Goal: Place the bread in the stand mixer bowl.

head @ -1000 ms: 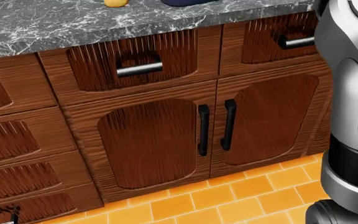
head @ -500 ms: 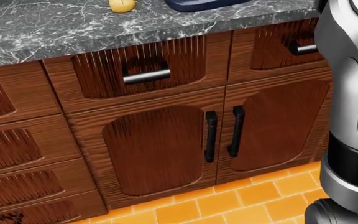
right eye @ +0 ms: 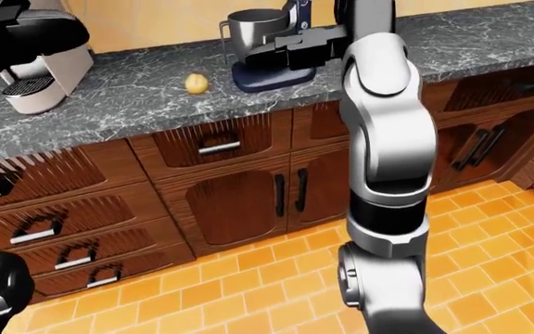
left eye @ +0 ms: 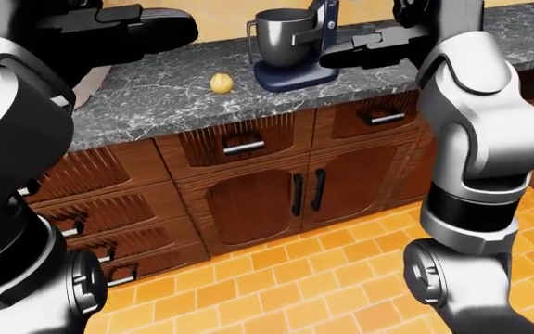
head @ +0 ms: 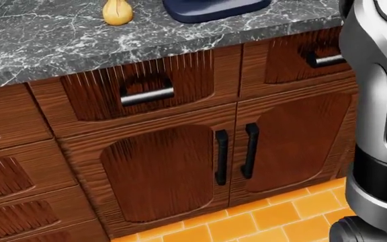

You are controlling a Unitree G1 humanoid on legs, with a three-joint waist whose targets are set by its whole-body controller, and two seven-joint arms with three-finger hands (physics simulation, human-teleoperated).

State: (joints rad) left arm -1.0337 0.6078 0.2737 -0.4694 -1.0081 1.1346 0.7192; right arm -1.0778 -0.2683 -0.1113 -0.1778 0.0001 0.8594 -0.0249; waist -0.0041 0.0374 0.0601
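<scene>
Just left of the stand mixer bowl [left eye: 281, 33], the bread [left eye: 221, 83] now sits lower in the head view, approach continuing; neither hand's grip state is discernible.

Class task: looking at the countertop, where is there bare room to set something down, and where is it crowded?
Bare marble lies between the coffee machine and the bread, and along the countertop right of the stand mixer. Around the mixer, the right hand crowds it.

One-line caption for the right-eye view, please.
Small round tan bread roll lies on the grey marble counter, left of the dark-blue stand mixer's steel bowl; neither robot hand holds it.
</scene>
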